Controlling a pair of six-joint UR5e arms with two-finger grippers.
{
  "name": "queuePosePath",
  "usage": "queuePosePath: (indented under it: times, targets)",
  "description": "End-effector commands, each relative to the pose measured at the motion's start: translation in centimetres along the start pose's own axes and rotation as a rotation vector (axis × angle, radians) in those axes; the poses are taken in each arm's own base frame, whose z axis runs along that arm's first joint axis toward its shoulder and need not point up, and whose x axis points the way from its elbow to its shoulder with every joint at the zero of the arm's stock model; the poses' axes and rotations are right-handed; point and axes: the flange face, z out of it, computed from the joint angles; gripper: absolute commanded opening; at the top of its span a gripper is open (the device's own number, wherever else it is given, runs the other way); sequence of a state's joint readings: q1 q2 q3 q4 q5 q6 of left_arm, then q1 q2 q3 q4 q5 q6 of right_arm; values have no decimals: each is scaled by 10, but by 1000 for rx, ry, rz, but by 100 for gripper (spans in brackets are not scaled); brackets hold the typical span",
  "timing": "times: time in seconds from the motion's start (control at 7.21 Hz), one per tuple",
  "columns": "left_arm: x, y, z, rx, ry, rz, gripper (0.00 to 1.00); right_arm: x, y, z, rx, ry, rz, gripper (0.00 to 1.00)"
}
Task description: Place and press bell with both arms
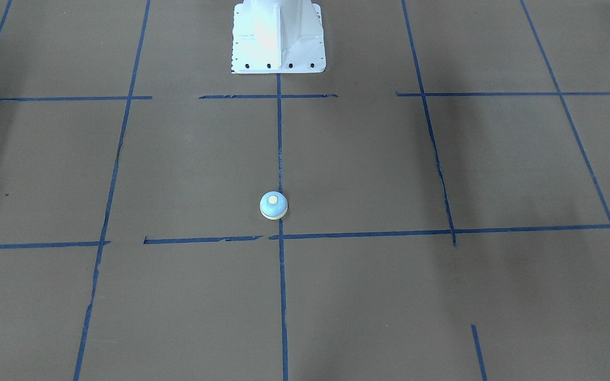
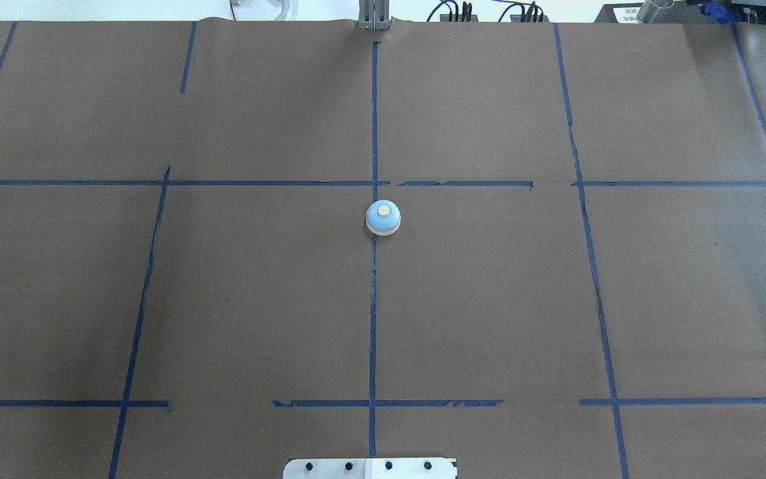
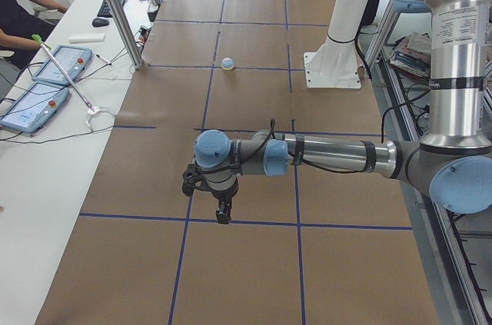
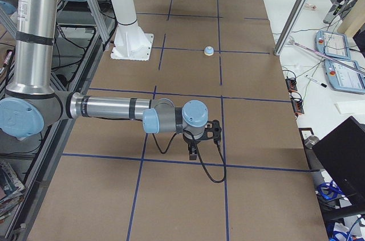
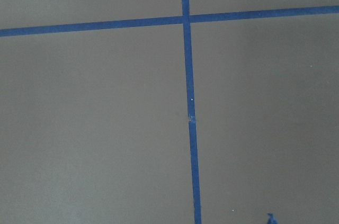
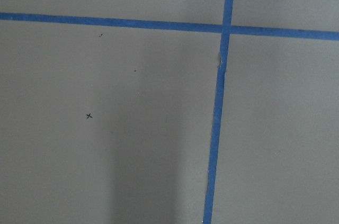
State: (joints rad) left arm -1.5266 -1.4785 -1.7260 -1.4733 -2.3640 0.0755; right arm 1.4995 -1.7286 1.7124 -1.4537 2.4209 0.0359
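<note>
Table (image 2: pixel 90 299): carries brown paper and a blue tape grid (image 2: pixel 373 319). White pedestal base (image 1: pixel 278 37): bolted at the robot's edge, taken here as the reference. Left arm (image 3: pixel 330 154): reaches out level over the table, well off to the left of the pedestal base. Right arm (image 4: pixel 108 107): mirrors it, well off to the right of the base. Left gripper (image 3: pixel 222 216) and right gripper (image 4: pixel 194 153): both point down above bare paper and hold nothing visible; seen in the side views only, so cannot tell whether parted or closed. Bell (image 2: pixel 383 217): stands upright straight out in front of the pedestal base, on the centre tape line, just short of the far cross line, well apart from both grippers. Progress, as judged: bell centred as though placed, though cannot confirm; no press in hand; reaching in and pressing the cream button left to do.
</note>
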Motion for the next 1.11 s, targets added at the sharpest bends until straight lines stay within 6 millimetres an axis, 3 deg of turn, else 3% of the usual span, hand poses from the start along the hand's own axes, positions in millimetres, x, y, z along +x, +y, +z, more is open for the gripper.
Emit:
queuePosePath:
  times: [0.0, 0.14, 0.42, 0.55, 0.69, 0.97]
  targets:
    - [-3, 2, 3, -6, 3, -5, 100, -15, -12, -10, 19, 23, -35, 100]
    - [-3, 2, 4, -6, 6, -5, 100, -22, -13, -13, 14, 23, -41, 100]
    - [-3, 4, 4, -8, 7, -8, 100, -14, -10, -10, -25, 62, -130, 100]
    - [-5, 2, 6, -12, 5, -14, 100, -2, -6, -21, -51, 65, -106, 100]
    - [-2, 1, 3, -6, 0, -9, 100, -8, -13, -39, -57, 58, -70, 100]
    - [2, -1, -1, 2, 3, 1, 100, -9, -14, -41, -80, 55, -31, 100]
